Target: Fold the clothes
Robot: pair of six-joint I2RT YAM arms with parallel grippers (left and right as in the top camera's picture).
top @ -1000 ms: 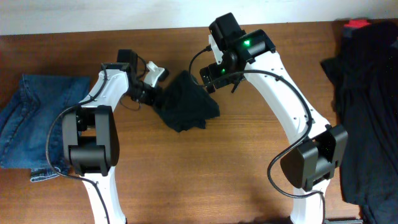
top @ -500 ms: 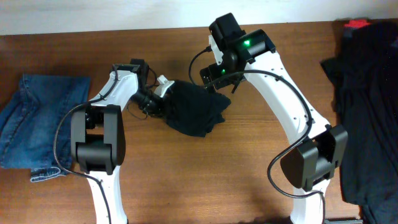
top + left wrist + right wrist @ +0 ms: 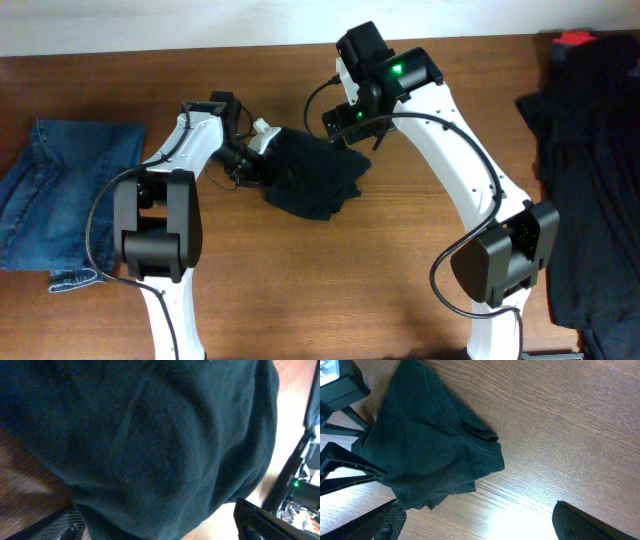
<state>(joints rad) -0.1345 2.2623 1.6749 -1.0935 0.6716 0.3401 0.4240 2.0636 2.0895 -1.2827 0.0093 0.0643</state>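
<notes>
The clothes, a black T-shirt (image 3: 312,182), lie bunched in a crumpled heap on the wooden table (image 3: 330,290) between the two arms. My left gripper (image 3: 258,155) presses into its left edge. In the left wrist view the black cloth (image 3: 150,435) fills nearly the whole picture; the left gripper (image 3: 160,530) is open, with cloth lying between the wide jaws and a gap of table by the right finger (image 3: 260,522). My right gripper (image 3: 345,130) hovers at the shirt's far right corner. It is open (image 3: 487,525) over bare wood, and the shirt (image 3: 430,445) lies just beyond its left finger (image 3: 382,522).
Blue denim jeans (image 3: 60,200) lie at the table's left edge. A pile of dark garments (image 3: 590,170) covers the right edge, with something red (image 3: 575,38) behind it. The table's far edge meets a white wall.
Over the last second my left gripper moved back and right into the shirt, and the heap shifted right and spread wider. The right arm has stayed still.
</notes>
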